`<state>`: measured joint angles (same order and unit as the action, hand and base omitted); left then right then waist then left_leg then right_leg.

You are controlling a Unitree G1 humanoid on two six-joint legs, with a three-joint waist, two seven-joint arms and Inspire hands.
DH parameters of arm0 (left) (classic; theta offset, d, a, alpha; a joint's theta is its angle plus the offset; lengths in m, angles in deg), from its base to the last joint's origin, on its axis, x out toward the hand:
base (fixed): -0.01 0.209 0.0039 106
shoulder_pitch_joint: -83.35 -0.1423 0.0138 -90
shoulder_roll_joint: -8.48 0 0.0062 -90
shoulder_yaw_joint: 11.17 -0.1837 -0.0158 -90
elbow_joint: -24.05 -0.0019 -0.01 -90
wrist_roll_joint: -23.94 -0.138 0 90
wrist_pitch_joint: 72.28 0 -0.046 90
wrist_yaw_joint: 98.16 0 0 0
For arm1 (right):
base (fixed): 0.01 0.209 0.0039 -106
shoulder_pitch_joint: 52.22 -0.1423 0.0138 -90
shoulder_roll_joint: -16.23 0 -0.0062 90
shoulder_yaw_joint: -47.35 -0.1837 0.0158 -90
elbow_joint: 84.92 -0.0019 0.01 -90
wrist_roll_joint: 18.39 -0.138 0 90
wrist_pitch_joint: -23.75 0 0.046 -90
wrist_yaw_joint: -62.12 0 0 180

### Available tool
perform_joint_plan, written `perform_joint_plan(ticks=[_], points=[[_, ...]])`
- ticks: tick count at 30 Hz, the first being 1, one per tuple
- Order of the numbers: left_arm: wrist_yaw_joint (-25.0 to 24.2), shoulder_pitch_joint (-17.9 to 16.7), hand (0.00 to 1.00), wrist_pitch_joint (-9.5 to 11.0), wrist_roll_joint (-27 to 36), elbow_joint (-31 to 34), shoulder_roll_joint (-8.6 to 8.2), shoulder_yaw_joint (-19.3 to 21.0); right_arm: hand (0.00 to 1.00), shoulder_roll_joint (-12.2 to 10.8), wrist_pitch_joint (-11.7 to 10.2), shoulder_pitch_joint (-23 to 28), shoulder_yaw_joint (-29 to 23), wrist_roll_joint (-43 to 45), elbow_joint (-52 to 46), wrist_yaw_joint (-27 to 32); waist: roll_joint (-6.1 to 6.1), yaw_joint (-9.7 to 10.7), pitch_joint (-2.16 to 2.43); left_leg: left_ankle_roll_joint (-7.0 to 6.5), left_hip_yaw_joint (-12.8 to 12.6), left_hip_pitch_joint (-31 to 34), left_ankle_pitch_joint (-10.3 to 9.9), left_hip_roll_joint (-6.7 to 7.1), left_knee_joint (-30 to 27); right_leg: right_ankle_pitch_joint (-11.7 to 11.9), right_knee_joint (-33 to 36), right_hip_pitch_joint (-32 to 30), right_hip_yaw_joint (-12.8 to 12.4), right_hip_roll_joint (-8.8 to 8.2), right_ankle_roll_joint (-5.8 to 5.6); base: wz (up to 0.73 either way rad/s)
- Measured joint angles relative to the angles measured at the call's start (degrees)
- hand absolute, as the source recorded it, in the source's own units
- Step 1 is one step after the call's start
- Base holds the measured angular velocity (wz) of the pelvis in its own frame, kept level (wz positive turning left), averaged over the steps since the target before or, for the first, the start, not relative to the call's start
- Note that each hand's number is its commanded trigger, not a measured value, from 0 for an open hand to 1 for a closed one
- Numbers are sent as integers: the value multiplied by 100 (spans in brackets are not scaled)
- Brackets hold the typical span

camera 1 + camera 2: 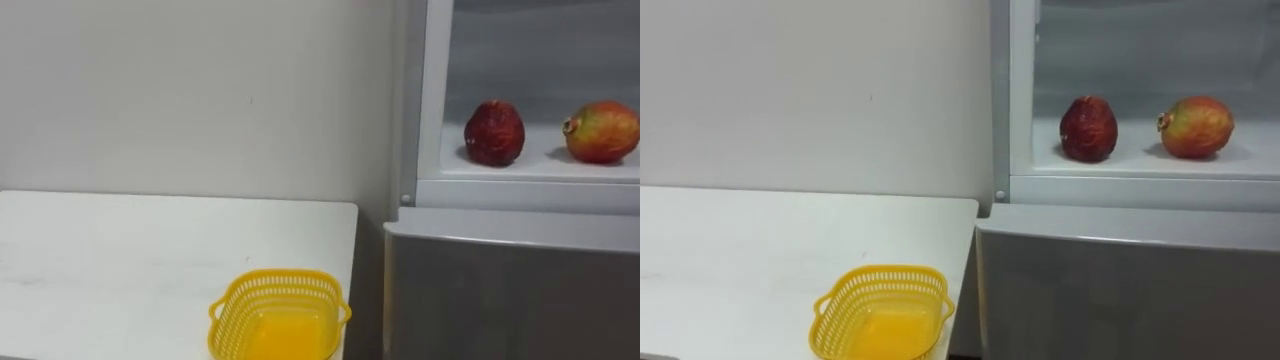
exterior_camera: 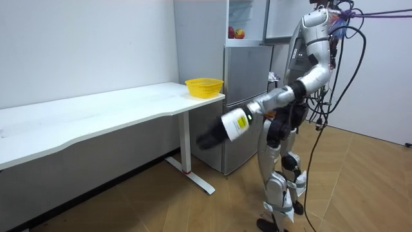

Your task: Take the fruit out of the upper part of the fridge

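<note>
Yellow basket (image 1: 232, 310), plastic mesh, low centre of the eye views, sitting on the white table (image 1: 120, 260) close to the table's right-hand corner. Table takes up the lower left of the frame, with a pale wall (image 1: 200, 90) behind it.

Fridge (image 1: 510, 300) fills the right side, just beside the table's end. Grey lower door closed. Upper compartment open, white shelf (image 1: 545, 162) at upper right.

Two fruits on that shelf, apart from each other:
- dark red fruit (image 1: 494, 133), the nearer to the compartment's left frame, upright;
- red-and-yellow fruit (image 1: 602, 131), further right at the frame edge, lying with its crown end pointing left.

Neither fruit is touched by anything.

Room view: robot on its feet on the wooden floor (image 2: 193, 206), right of centre, before the fridge and facing it. By its body, the arm on the camera side is the left one. It reaches down and out toward the room view's left. Left hand (image 2: 209, 138) hangs low in front of the lower door, below table height and well under the fruit shelf. Hand is a dark smear, so I cannot tell whether the fingers are spread or curled.
</note>
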<state>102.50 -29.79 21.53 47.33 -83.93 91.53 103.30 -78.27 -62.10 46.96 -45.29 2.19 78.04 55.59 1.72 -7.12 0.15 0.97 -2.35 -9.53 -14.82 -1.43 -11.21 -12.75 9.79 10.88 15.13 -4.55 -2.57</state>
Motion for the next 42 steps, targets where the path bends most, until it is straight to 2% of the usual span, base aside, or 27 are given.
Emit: perform_joint_plan(ticks=[1,3,5,7,8,10,13,16,18,21,25,29,32,38,42], points=[[-51,8,0,-9,297,-363,-9,-39,0,-7,73,-16,-4,52,-8,-26,0,-6,15,0,2,-3,0,3,-5,-4,4,6,11,-5,-2,3],[-163,48,0,-15,523,-1012,-10,-59,0,-6,95,-9,-9,135,4,-40,-45,6,6,0,3,-8,0,4,-9,-4,10,13,23,-10,-2,0],[-273,64,0,-53,518,-1701,-20,-145,0,-8,102,-7,-21,174,3,-40,-66,19,0,-1,-2,-14,-1,5,-7,-3,13,14,11,-11,-2,0],[-404,70,0,-220,517,-2482,-40,-362,0,-23,211,-28,-29,181,-38,-54,-74,68,3,-3,5,-4,-3,6,-6,-3,14,14,27,-15,-3,2],[-436,78,0,-250,516,-2652,-44,-431,0,-27,235,-21,-28,193,-50,-56,-77,74,3,-4,5,-4,-3,6,-1,-3,13,18,31,-15,-3,4],[-636,186,0,-380,316,-3425,-70,-675,0,-39,343,11,-22,216,-40,-57,-76,89,2,-4,2,-7,-4,3,8,-3,13,22,33,-11,-3,0],[-818,207,0,-583,-94,-3907,-98,-1021,0,-45,355,21,47,129,12,-39,-95,172,-5,-4,2,8,-5,-5,4,-2,12,22,64,-6,-2,4],[-979,252,0,-732,-546,-4049,-143,-1168,0,-55,432,-1,143,-31,61,-43,-100,247,-4,-4,-16,0,-5,-10,3,-2,15,29,52,-1,-1,1],[-1107,335,0,-783,-861,-4061,-163,-1184,0,-74,475,3,142,-34,67,-41,-104,247,-6,-4,-78,-10,-4,-16,6,-2,25,19,25,-2,-1,-6],[-1254,510,0,-829,-1373,-4067,-171,-1295,0,-128,469,-21,135,-62,52,5,-156,379,-11,-5,-74,-9,-4,-12,34,-3,21,14,1,-7,-3,-2],[-1283,736,0,-851,-1885,-4061,-198,-1784,0,-242,472,-20,138,-155,-88,151,-196,531,-19,-6,-143,-16,-4,-13,63,-2,15,-28,-92,3,-4,-8],[-1374,862,0,-852,-2088,-4061,-181,-2045,0,-267,454,6,137,-156,-369,291,-190,608,-20,-6,-346,-1,-3,-35,64,0,104,-185,-266,16,-2,-26],[-1395,919,0,-846,-2114,-4068,-121,-2253,0,-267,370,4,133,-218,-674,508,-192,747,-22,-6,-417,10,-3,-34,74,2,112,-220,-361,17,-4,-17],[-1332,896,0,-737,-2174,-4149,-121,-2271,0,-293,196,474,142,-671,-2063,917,-171,814,-33,-5,-703,9,-4,-71,95,11,131,-302,-447,37,2,-7],[-1329,857,0,-694,-2543,-4038,-120,-2298,0,-318,24,847,136,-826,-3512,945,-118,842,-51,-2,-830,85,-2,-116,136,39,201,-474,-563,75,33,-16]])
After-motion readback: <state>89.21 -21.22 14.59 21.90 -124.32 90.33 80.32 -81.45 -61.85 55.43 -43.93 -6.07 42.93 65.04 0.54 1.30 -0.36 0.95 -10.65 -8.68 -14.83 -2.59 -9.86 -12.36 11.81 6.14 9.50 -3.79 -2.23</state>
